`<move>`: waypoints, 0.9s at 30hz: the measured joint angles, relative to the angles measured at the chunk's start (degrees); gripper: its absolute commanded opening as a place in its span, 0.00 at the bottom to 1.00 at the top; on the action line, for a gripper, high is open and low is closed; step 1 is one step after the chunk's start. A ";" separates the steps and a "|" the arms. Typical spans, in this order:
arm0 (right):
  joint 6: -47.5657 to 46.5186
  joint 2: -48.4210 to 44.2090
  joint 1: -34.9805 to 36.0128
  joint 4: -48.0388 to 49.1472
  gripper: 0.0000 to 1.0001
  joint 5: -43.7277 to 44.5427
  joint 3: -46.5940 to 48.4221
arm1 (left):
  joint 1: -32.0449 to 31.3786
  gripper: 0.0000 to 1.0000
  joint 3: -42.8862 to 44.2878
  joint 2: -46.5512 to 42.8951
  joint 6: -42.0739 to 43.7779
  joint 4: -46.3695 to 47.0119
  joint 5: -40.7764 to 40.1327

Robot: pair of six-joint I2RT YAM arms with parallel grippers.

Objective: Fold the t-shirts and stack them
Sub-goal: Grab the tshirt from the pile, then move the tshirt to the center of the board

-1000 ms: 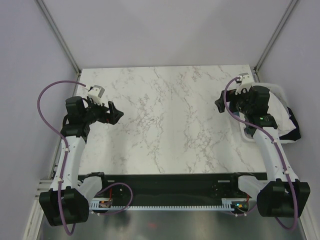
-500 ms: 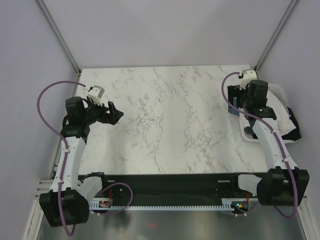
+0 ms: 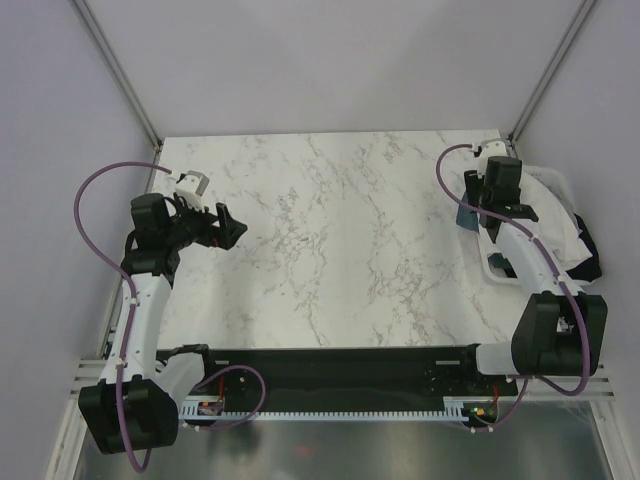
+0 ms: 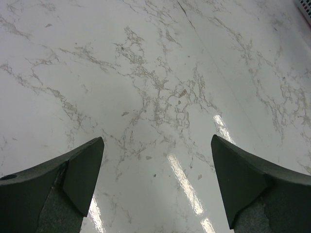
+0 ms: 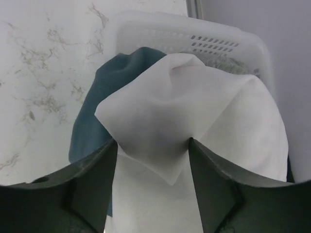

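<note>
- The left gripper [image 4: 158, 141] hovers over the bare marble tabletop [image 4: 146, 63] on the left side, its fingers spread wide with nothing between them.
- The right gripper [image 5: 153, 143] is out at the table's right edge, over the white plastic bin [image 5: 194, 36].
- Its fingers are drawn partway in onto a raised fold of the white t-shirt [image 5: 170, 107]. The cloth lies below and between them, not pinched yet.
- The white t-shirt lies heaped on top of the bin's contents and spills over its rim.
- The teal-blue t-shirt [image 5: 90, 121] lies under the white one and hangs over the bin's table-side edge onto the marble.
- A patch of grey cloth [image 5: 231, 63] shows against the bin's far wall.
- From above, a black t-shirt [image 3: 592, 262] hangs over the bin's outer side.
</note>
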 measured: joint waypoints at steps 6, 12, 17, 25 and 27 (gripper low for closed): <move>-0.66 1.95 0.00 1.42 0.00 2.23 0.28 | 0.00 0.99 0.00 0.00 0.00 0.00 0.00; -0.20 0.98 0.00 1.99 0.00 2.45 0.55 | 0.00 0.99 0.00 0.00 0.00 0.00 0.00; -0.17 -1.38 0.07 0.28 0.00 0.26 5.77 | 0.00 0.99 -0.02 0.00 0.00 0.20 0.00; 5.77 -0.20 1.49 -5.11 0.00 -16.65 34.21 | 0.00 0.99 -1.25 -0.15 0.00 1.42 -0.42; 8.48 1.64 3.61 -5.95 0.00 -22.62 43.80 | 0.00 0.99 -1.44 -0.33 0.00 1.62 -0.48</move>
